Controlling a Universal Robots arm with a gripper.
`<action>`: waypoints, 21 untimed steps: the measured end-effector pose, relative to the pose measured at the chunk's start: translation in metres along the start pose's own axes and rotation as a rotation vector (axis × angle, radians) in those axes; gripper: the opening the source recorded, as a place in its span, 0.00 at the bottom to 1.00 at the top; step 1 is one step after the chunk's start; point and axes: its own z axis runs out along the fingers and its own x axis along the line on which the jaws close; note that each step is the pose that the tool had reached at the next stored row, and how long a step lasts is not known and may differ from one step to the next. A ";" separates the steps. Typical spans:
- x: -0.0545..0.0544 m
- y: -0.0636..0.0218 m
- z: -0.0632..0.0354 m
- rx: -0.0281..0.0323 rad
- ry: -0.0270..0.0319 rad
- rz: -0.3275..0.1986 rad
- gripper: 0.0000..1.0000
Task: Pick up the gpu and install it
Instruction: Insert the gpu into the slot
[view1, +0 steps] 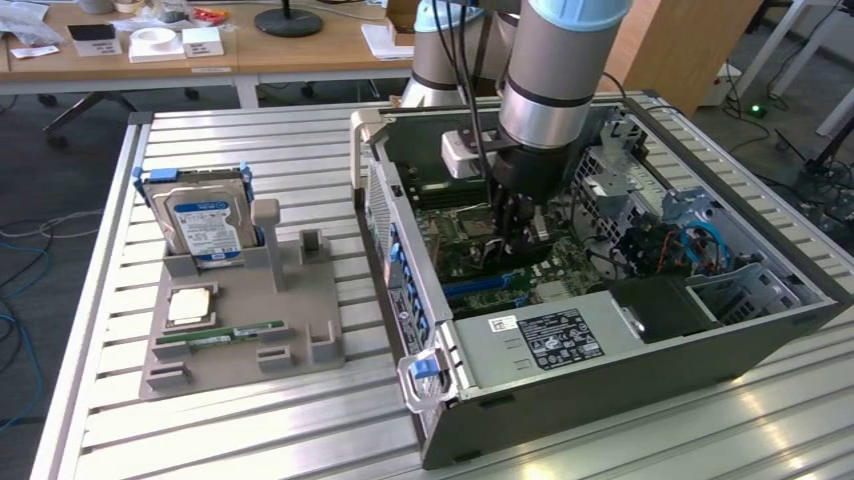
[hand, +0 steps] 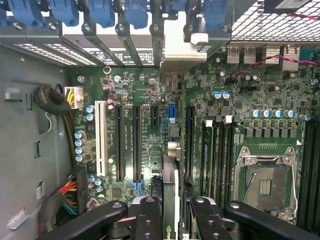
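The gpu (hand: 171, 170) is a thin dark card seen edge-on between my fingers. It stands upright over the green motherboard (hand: 150, 100), in line with a long black slot. Its silver end bracket (hand: 182, 47) sits at the case's rear slot openings. My gripper (hand: 175, 207) is shut on the card's upper edge, one black finger (hand: 149, 215) on each side. In the exterior view the gripper (view1: 517, 232) reaches straight down into the open computer case (view1: 627, 345), just above the motherboard (view1: 467, 255).
A grey fixture (view1: 247, 350) on the exterior view's left holds a silver hard drive (view1: 200, 215), a CPU chip (view1: 191, 305) and a green memory stick (view1: 220, 333). Inside the case are the power supply (view1: 554, 340), drive cage (view1: 747, 290), cables (hand: 67, 192) and empty CPU socket (hand: 265, 182).
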 end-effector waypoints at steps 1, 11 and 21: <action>0.000 0.0015 0.0001 0.0001 0.0000 0.000 0.26; 0.000 0.0066 0.0037 -0.0001 0.0002 0.000 0.26; 0.000 0.0114 0.0045 0.0000 0.0000 0.000 0.26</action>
